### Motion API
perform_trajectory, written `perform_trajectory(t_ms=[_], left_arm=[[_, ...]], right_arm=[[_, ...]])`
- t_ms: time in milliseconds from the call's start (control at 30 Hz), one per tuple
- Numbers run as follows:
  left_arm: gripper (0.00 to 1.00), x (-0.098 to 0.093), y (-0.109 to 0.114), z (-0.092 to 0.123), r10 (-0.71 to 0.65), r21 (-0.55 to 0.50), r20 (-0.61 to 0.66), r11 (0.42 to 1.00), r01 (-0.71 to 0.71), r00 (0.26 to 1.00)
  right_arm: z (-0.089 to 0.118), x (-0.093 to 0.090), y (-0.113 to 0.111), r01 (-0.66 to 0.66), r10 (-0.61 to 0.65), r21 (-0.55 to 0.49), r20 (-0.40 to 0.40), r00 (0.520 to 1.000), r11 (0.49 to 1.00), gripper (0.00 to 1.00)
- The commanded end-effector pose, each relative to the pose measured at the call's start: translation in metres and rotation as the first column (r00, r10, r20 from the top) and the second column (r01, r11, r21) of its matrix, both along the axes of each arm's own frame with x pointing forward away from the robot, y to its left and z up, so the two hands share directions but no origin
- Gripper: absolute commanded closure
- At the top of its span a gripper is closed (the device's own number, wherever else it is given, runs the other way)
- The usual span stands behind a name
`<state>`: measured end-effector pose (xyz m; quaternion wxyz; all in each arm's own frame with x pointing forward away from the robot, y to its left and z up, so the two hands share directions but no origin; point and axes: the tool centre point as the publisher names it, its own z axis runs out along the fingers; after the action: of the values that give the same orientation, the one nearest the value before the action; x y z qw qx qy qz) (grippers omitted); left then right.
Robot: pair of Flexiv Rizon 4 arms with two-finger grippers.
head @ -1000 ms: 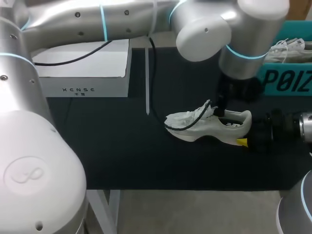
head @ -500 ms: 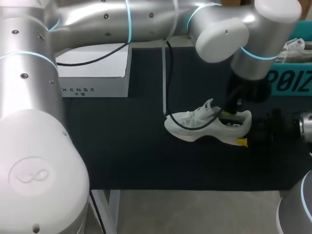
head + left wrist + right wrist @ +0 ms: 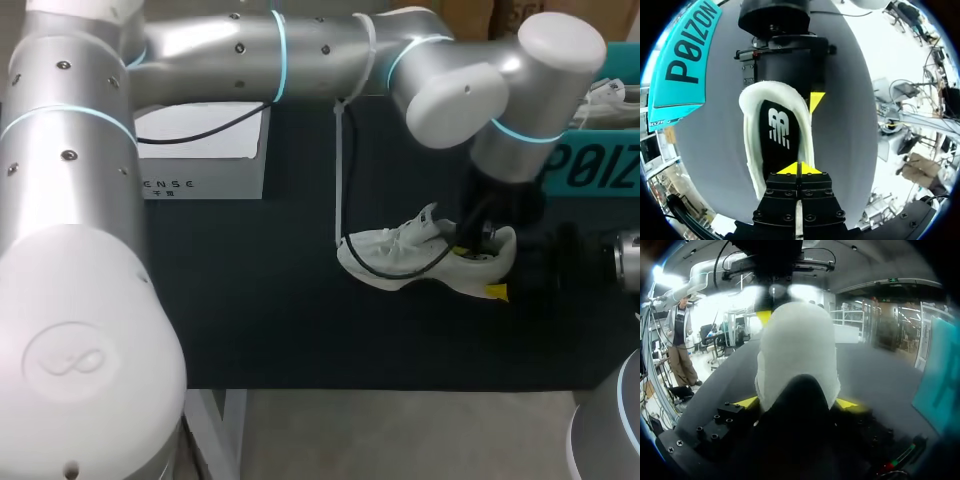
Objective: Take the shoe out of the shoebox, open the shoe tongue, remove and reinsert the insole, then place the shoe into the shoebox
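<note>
Since 1 second ago my left gripper (image 3: 799,169) has dipped into the shoe (image 3: 375,247) near the tabletop's (image 3: 250,310) right edge, tips pressed together over the insole (image 3: 780,130), likely to pull it, while my right gripper (image 3: 796,403) squeezes the heel steady.

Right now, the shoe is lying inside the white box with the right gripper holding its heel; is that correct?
Not quite: the shoe lies on the dark table, outside the white box, with the right gripper holding its heel, as the head view shows.
</note>
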<state>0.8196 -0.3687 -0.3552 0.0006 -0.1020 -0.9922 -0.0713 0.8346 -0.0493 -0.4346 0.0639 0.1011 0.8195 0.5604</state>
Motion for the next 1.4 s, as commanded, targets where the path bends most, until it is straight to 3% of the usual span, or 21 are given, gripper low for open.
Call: perform_trajectory(t_ms=[33, 400, 533, 567, 800, 1133, 1367, 1400], left_arm=[[1.00, -0.005, -0.003, -0.013, -0.002, 0.012, -0.011, 1.000, 0.002, 1.000], [1.00, -0.018, 0.010, -0.024, 0.029, 0.017, -0.044, 0.999, -0.028, 0.999], [0.72, -0.016, 0.013, -0.023, 0.032, 0.022, -0.040, 0.999, -0.031, 0.999], [0.69, -0.015, 0.014, -0.023, 0.032, 0.023, -0.039, 0.999, -0.031, 0.999], [0.64, -0.012, 0.010, -0.023, 0.015, 0.019, -0.038, 1.000, -0.014, 0.999], [0.64, -0.003, 0.013, -0.031, 0.006, 0.025, 0.007, 1.000, -0.007, 1.000], [0.64, 0.005, 0.012, -0.068, -0.006, 0.034, 0.051, 0.999, 0.005, 0.999], [0.71, 0.005, 0.011, -0.076, -0.013, 0.023, 0.047, 1.000, 0.012, 0.999]], right_arm=[[-0.003, 0.000, 0.000, 0.001, -0.001, -0.002, -0.002, 1.000, 1.000, 1.00], [-0.003, 0.000, 0.000, 0.001, -0.001, -0.002, -0.002, 1.000, 1.000, 1.00], [-0.003, 0.000, 0.000, 0.001, -0.001, -0.002, -0.002, 1.000, 1.000, 1.00], [-0.003, 0.000, 0.000, 0.001, -0.001, -0.002, -0.002, 1.000, 1.000, 1.00], [-0.003, 0.000, 0.000, 0.001, -0.001, -0.002, -0.002, 1.000, 1.000, 1.00], [-0.003, 0.000, 0.000, 0.001, -0.001, -0.002, -0.002, 1.000, 1.000, 1.00], [-0.003, 0.000, 0.000, 0.001, -0.001, -0.002, -0.002, 1.000, 1.000, 1.00], [-0.003, 0.000, 0.000, 0.001, -0.001, -0.002, -0.002, 1.000, 1.000, 1.00]])
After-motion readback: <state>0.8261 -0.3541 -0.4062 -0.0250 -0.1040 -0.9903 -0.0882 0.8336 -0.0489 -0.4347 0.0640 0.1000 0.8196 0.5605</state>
